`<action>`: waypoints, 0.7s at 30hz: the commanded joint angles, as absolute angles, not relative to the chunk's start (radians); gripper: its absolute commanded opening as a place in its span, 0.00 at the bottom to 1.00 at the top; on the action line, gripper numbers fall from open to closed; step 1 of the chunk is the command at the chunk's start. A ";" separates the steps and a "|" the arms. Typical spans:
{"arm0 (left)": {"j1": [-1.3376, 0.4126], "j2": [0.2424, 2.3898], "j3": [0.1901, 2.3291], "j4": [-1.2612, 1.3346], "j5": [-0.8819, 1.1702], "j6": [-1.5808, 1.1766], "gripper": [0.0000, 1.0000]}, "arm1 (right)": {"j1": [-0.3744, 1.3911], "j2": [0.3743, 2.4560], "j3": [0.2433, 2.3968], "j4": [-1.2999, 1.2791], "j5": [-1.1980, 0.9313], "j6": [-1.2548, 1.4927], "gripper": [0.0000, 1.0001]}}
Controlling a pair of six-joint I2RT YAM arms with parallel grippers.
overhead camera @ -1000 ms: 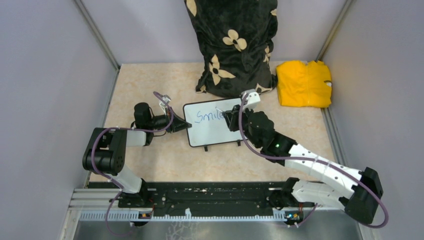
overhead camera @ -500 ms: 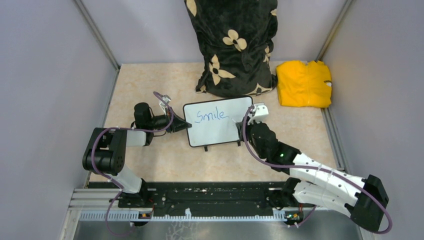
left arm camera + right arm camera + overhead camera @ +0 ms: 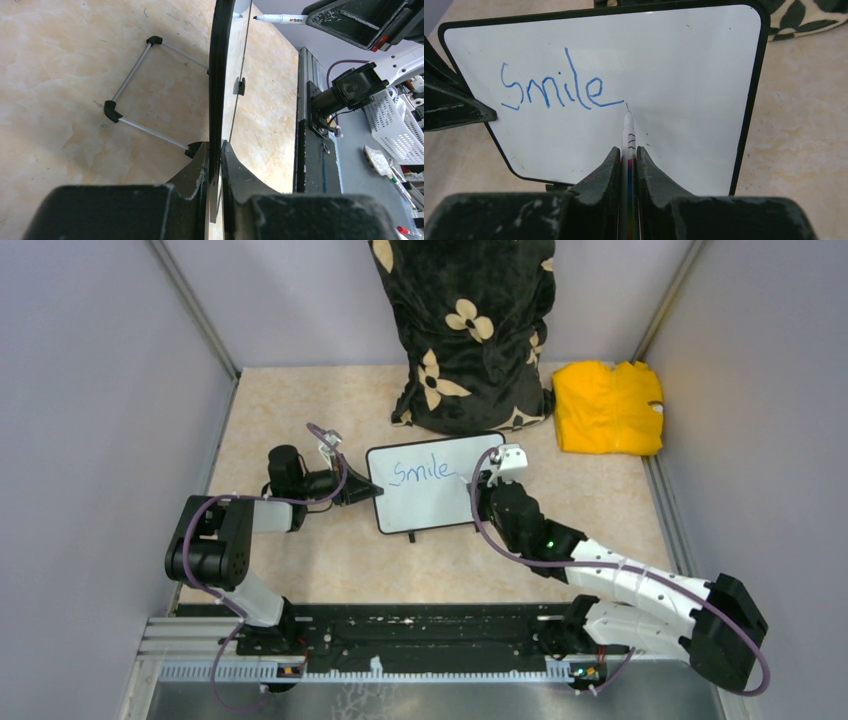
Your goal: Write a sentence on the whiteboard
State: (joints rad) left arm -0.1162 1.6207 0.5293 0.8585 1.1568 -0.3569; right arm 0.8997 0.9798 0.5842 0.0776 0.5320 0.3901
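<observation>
Blue "Smile" (image 3: 551, 87) sits on the white dark-framed board (image 3: 684, 65), rest unwritten; my right claw (image 3: 626, 152) grips the slim white marker (image 3: 628, 131).

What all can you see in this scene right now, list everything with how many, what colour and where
whiteboard: one, white with a dark frame, standing mid-table.
sentence: one word so far, "Smile", blue, upper left of the board.
marker: one, white barrel, tip just right of the word.
floral cloth: one, black with cream flowers, back of the table behind the board.
yellow cloth: one, yellow, back right corner.
wire stand: one, silver rods with black corners, at the board's back.
table: one, beige marbled.
left gripper: one, black, shut on the board's left edge.
right gripper: one, black, shut on the marker.
</observation>
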 commanded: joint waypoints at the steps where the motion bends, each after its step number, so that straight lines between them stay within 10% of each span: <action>1: -0.127 1.620 0.545 0.820 1.123 -0.310 0.00 | 0.884 0.986 0.639 0.141 0.568 0.400 0.00; 21: -0.127 1.619 0.545 0.819 1.123 -0.311 0.00 | 0.867 1.025 0.634 0.136 0.555 0.409 0.00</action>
State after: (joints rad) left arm -0.1162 1.6207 0.5346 0.8509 1.1568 -0.3565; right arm 0.8806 1.0111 0.5846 0.0956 0.5556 0.3958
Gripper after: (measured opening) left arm 0.136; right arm 0.126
